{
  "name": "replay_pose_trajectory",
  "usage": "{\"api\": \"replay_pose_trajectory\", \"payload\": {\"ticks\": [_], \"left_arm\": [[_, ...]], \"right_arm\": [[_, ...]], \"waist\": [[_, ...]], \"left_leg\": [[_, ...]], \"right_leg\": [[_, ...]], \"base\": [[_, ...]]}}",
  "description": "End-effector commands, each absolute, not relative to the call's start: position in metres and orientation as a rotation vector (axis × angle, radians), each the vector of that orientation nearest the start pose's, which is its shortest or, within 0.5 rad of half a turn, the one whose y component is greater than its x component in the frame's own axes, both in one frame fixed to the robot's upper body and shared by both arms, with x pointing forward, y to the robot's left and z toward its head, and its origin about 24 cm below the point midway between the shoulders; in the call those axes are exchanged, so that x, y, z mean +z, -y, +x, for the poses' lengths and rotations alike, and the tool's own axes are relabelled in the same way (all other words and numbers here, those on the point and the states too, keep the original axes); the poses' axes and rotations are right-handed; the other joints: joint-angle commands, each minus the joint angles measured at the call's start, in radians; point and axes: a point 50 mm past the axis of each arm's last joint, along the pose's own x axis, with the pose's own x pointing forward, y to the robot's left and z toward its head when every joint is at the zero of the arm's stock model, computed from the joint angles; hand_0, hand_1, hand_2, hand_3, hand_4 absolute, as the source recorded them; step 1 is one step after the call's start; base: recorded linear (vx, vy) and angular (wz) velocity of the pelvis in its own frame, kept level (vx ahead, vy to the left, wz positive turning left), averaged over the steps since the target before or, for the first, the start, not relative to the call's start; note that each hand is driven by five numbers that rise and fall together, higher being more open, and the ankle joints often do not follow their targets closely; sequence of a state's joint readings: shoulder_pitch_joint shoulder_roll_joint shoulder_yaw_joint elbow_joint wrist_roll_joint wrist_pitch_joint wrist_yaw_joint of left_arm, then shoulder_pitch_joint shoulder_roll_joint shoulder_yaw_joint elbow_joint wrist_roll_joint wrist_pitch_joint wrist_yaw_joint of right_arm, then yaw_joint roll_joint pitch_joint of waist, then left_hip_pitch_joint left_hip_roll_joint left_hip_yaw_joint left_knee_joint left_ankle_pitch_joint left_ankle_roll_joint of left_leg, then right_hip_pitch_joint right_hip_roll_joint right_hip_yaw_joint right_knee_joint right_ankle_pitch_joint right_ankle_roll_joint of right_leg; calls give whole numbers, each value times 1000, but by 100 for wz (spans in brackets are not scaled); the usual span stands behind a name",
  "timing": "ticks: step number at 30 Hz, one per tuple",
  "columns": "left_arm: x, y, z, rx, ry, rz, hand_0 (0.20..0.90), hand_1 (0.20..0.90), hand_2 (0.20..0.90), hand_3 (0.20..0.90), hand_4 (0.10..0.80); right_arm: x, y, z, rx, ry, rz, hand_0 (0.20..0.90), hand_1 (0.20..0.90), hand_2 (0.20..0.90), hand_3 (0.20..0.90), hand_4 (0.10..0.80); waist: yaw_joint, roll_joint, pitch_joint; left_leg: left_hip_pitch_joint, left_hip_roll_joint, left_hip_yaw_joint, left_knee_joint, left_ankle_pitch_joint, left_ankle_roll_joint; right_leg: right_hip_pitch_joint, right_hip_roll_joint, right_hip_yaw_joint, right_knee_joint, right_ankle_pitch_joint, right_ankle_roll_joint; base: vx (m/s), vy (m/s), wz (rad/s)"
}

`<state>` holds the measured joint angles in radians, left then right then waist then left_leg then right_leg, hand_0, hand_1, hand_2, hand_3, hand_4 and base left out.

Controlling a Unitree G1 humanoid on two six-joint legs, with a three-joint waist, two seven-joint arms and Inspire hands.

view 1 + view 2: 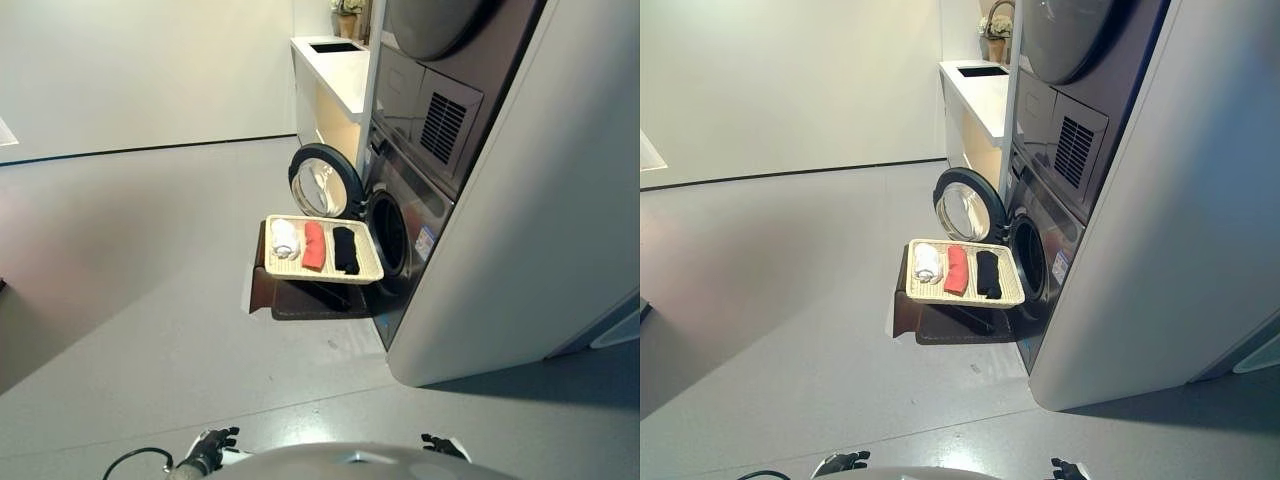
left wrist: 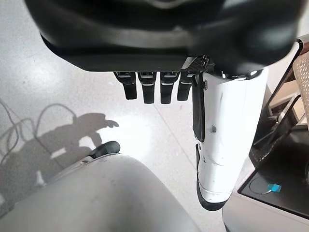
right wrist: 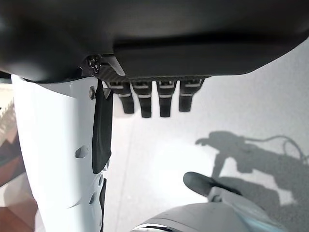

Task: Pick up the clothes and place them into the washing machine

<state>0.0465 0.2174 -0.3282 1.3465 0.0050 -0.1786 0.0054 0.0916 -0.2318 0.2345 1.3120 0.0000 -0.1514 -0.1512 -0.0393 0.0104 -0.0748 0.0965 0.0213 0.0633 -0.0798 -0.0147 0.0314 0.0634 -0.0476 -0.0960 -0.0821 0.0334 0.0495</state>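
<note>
Three folded clothes lie side by side in a shallow woven tray (image 1: 372, 272): a white garment (image 1: 284, 238) at the tray's 9 o'clock side, a red garment (image 1: 314, 245) in the middle, and a black garment (image 1: 345, 250) at its 3 o'clock side. The red one lies just beside its two neighbours; whether they touch cannot be told. The tray rests on a dark brown stand (image 1: 300, 298), which sits on the grey floor (image 1: 150, 300).

Directly at the tray's 3 o'clock is the washing machine (image 1: 410, 225), dark-fronted, its drum opening (image 1: 388, 235) exposed. Its round door (image 1: 326, 180) is swung wide open and stands at the tray's 12 o'clock. A small blue-and-white label (image 1: 425, 243) is stuck on the machine's front by the drum opening; its print is too small to read. A second appliance (image 1: 440, 60) with a vent grille (image 1: 442, 127) is stacked on top. Beyond, at 12 o'clock, a white counter (image 1: 335, 65) carries a potted plant (image 1: 348, 14).

Both hands are well apart from the tray, low at the 6 o'clock edge of the head views. The left hand (image 2: 149, 87) hangs empty over the floor with its fingers loosely extended, and the right hand (image 3: 154, 99) does the same, fingers relaxed and apart from the thumb, holding nothing.
</note>
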Motion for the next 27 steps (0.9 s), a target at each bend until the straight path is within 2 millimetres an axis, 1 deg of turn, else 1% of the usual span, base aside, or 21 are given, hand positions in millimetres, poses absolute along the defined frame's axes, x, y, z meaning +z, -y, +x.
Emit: {"api": "replay_pose_trajectory", "payload": {"ticks": [1,7,10,13,18,27], "left_arm": [[-171,-205,70,-144,-1207,348,900,900,900,900,800],[-170,-205,71,-126,-1206,335,900,900,900,900,800],[-171,-204,67,-127,-1223,327,900,900,900,900,800],[-171,-202,70,-123,-1205,301,900,900,900,900,800],[-170,-204,72,-127,-1201,325,900,900,900,900,800],[-170,-203,76,-130,-1190,327,900,900,900,900,800]], "right_arm": [[-167,229,57,-45,-1216,-436,900,900,900,900,800],[-167,229,58,-46,-1213,-435,900,900,900,900,800],[-167,229,58,-45,-1215,-434,900,900,900,900,800],[-167,229,58,-51,-1212,-430,900,900,900,900,800],[-167,228,61,-45,-1206,-430,900,900,900,900,800],[-166,229,67,-48,-1190,-436,900,900,900,900,800]], "waist": [[10,-30,-5],[12,-29,-1],[11,-28,0],[12,-29,2],[13,-30,7],[16,-26,18]], "left_leg": [[-36,6,19,-7,-3,-76],[-41,3,19,-7,-3,-74],[-39,2,19,-7,-4,-73],[-40,0,17,-7,-5,-70],[-46,-6,14,-7,-5,-67],[-61,-25,18,-7,-10,-52]], "right_leg": [[-11,-30,15,-5,11,56],[-14,-31,13,-5,13,57],[-14,-32,13,-5,13,59],[-14,-33,14,-5,12,59],[-17,-39,12,-5,13,60],[-33,-58,18,-4,21,70]], "base": [[0,0,0],[0,0,0],[0,0,0],[0,0,0],[0,0,0],[21,37,1]]}}
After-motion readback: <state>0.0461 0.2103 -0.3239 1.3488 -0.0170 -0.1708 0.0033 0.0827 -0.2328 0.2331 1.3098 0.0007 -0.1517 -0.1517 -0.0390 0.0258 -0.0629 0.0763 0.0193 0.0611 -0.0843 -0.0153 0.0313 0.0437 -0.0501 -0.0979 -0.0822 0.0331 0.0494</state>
